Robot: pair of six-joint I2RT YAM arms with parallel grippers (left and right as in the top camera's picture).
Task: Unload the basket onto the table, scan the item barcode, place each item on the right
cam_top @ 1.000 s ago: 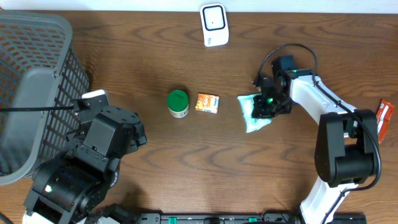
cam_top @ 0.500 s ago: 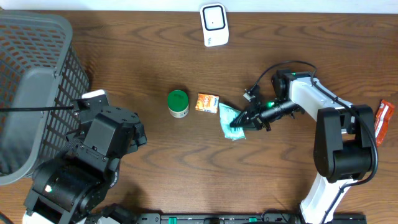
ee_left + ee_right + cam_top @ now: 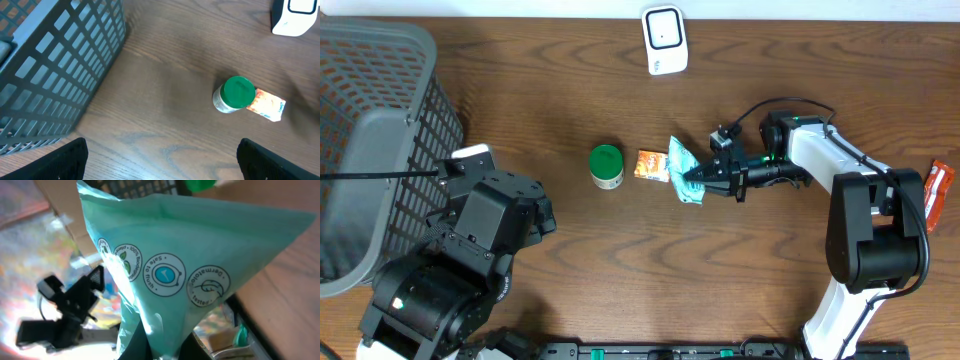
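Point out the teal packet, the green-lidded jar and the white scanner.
teal packet (image 3: 682, 168), overhead view, its middle.
green-lidded jar (image 3: 606, 158), overhead view, its lid.
white scanner (image 3: 664, 38), overhead view, its top face.

you have a grey plastic basket (image 3: 380, 40) filling the far left corner of the table (image 3: 570, 270), its slatted walls upright and its body running off the left edge. near the middle of the surface a small green-lidded jar (image 3: 606, 166) stands upright. just to its right an orange sachet (image 3: 648, 165) lies flat on the wood; in the left wrist view its near end looks to touch the jar's base. at the right edge, about halfway along, you can see a red packet (image 3: 942, 190), partly cut off and too small to read. the surface itself is dark brown wood grain.
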